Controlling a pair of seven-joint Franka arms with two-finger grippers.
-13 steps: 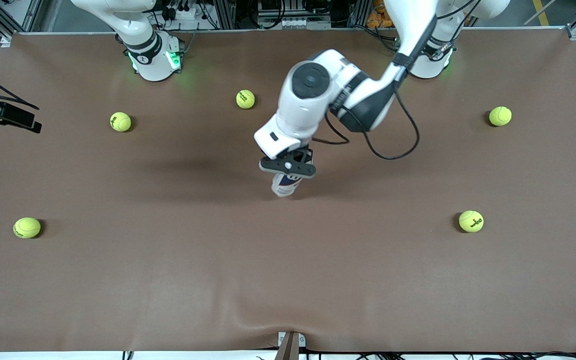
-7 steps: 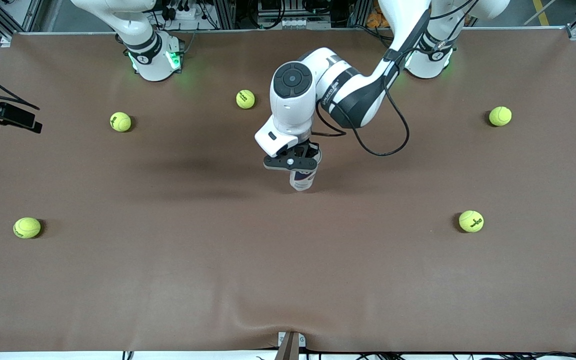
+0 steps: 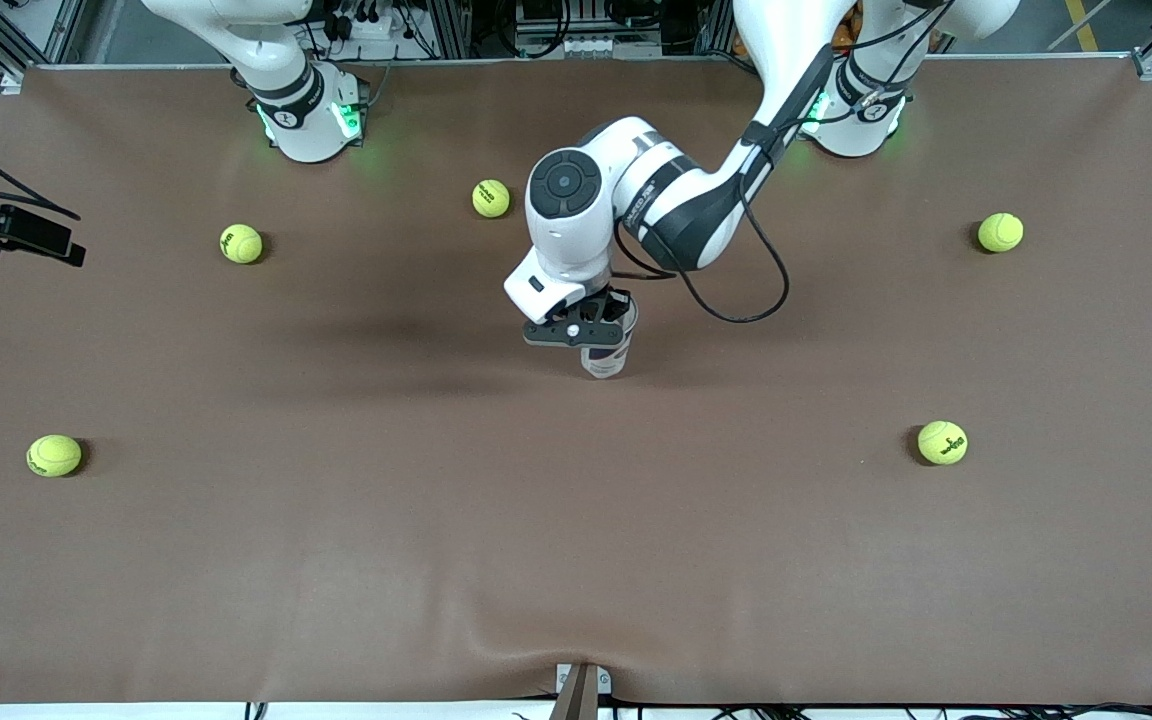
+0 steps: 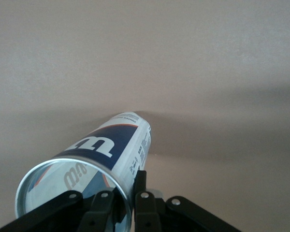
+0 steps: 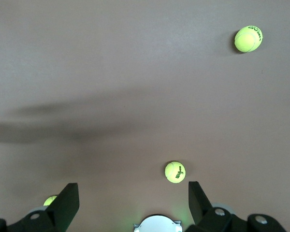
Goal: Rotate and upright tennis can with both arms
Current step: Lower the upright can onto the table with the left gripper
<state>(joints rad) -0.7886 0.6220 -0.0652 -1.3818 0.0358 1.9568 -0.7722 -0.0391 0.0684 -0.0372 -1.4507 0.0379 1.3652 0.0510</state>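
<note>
Left gripper [image 3: 581,333] clamps tennis can [image 3: 604,359] rim, mid-table.

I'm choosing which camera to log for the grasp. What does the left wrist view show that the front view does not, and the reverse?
Only the left wrist view shows the tennis can's open silvery rim, its hollow inside and the white logo on the blue label, with the left gripper's fingers clamped on the rim wall.

Only the front view shows the left arm reaching to mid-table, five tennis balls spread around, and the right arm's base, waiting.

Both show the left gripper shut on the can, which touches the brown table.
</note>
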